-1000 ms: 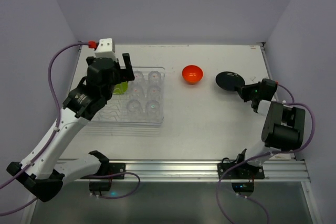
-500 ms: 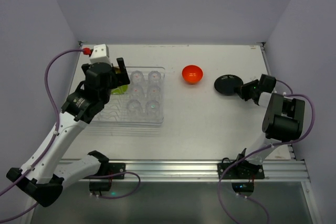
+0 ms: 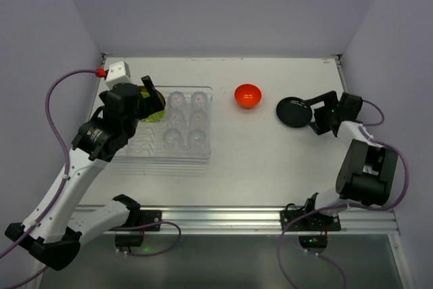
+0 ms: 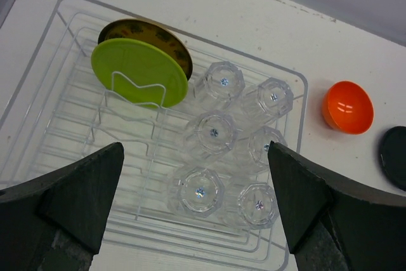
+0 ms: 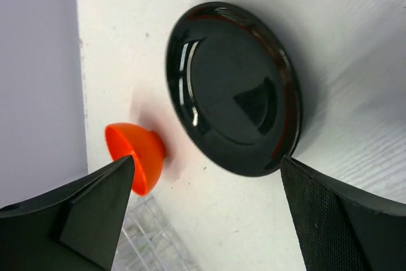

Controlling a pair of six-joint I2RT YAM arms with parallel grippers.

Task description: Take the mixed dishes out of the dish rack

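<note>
Rightward, the right pincer [image 3: 314,120] gapes empty just beside the black plate [image 3: 293,111] lying flat on the counter [image 3: 257,153]. The left pincer [image 4: 195,149] hangs released above the dish rack [image 3: 152,145], lime-green plate [image 4: 139,73] and glasses [image 4: 214,132] inside.

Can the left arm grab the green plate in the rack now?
Probably yes: the left end effector is open above the rack, and nothing covers the upright green plate.
</note>
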